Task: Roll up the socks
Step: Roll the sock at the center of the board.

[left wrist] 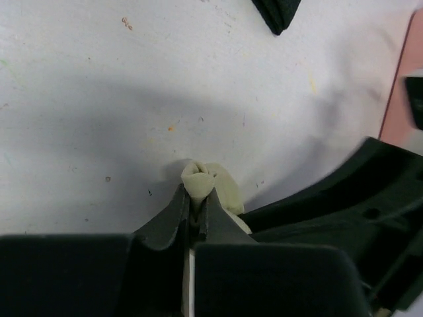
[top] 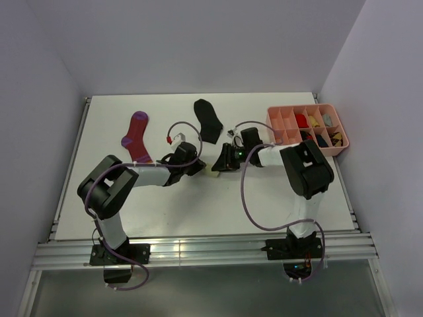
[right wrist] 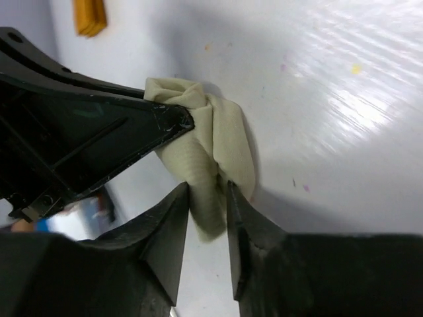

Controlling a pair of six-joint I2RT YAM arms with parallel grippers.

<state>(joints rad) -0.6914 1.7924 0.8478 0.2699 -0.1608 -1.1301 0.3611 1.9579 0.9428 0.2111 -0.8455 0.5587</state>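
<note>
Both end effectors (left wrist: 197, 198) (right wrist: 208, 193) straddle sock (right wrist: 228, 135) (cream).

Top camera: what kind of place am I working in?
Probably a lab test cell: white table boxed in by plain walls, aluminium rail along its near edge, pink tray.

Soft shadows, glare, seemingly blurred foreground

The left arm (top: 149, 175) and right arm (top: 271, 156) flanked the cream sock (right wrist: 211, 152); bare surface (top: 198, 208) lay nearer, black sock (top: 208, 120) behind.
</note>
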